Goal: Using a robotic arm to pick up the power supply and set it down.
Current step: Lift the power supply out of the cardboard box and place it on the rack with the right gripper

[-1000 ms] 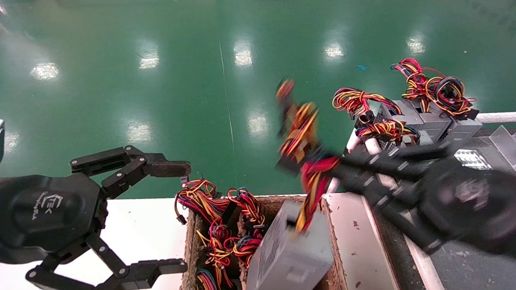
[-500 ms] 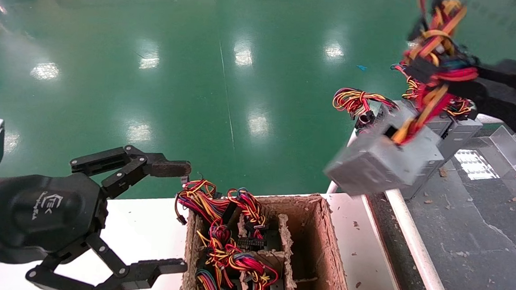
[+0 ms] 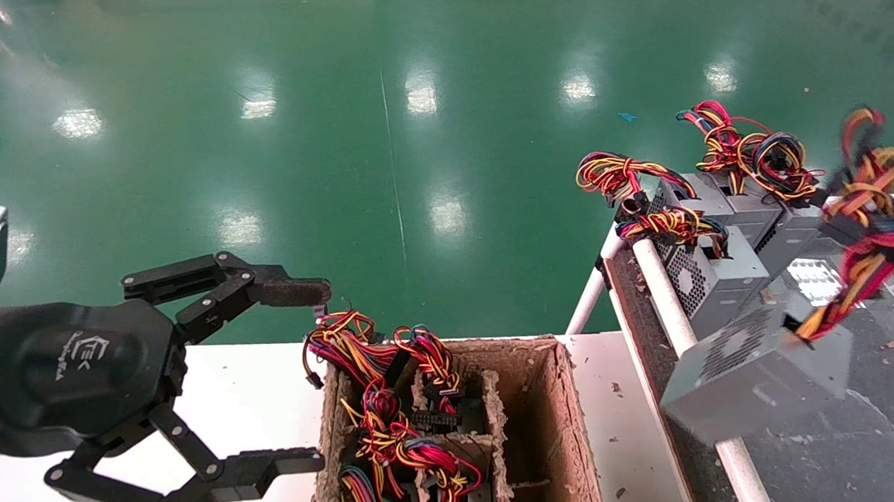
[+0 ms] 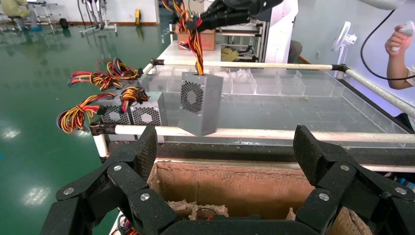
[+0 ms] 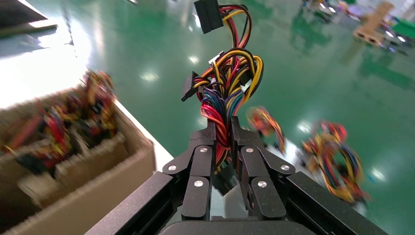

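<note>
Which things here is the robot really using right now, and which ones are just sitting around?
In use:
- right gripper, fingers shut on the wire bundle
- hanging silver-grey metal power supply box

Just lying about:
- brown cardboard box of coloured wires
- silver-grey power supplies already on the rack
- left gripper, open, idle beside the cardboard box

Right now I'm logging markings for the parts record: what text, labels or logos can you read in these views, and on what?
Left gripper palm: a white logo with small lettering beneath, too small to read.
Power supply hanging by its wires from the right gripper: no readable label.
Cardboard box: no print visible.
</note>
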Robot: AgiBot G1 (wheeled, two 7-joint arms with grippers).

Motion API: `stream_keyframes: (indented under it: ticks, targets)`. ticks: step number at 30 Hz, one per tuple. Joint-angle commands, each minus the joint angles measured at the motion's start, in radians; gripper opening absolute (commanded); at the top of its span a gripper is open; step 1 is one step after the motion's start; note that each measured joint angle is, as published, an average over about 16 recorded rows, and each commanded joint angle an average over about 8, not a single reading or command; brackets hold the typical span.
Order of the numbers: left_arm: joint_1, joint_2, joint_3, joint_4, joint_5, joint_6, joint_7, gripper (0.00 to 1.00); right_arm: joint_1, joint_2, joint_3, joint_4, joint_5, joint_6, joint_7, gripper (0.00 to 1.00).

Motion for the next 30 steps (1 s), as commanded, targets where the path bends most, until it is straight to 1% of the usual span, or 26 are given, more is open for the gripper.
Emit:
stream_keyframes:
  ticks: [1,7,13,19,30]
  targets:
    - [0.0,0.0,0.0,0.0,0.0,0.0,0.0,1.0,-0.029,0.009,0.009,-0.038,-0.002,0.001,-0.023,0.0]
    - [0.0,0.0,0.0,0.0,0.0,0.0,0.0,1.0,-0.063,0.004,0.023,-0.105,-0.02,0.04,-0.079,0.0]
    - [0.0,0.0,0.001,0.0,0.0,0.0,0.0,1.0,-0.048,-0.018,0.013,-0.131,-0.058,0.098,-0.11,0.0]
    - [0.0,0.0,0.001,0.0,-0.001,0.0,0.0,1.0,0.013,-0.046,-0.015,-0.147,-0.093,0.124,-0.108,0.0]
    - [0.0,-0.001,0.001,0.0,-0.001,-0.001,0.001,1.0,0.155,-0.089,-0.088,-0.195,-0.19,0.12,-0.101,0.0]
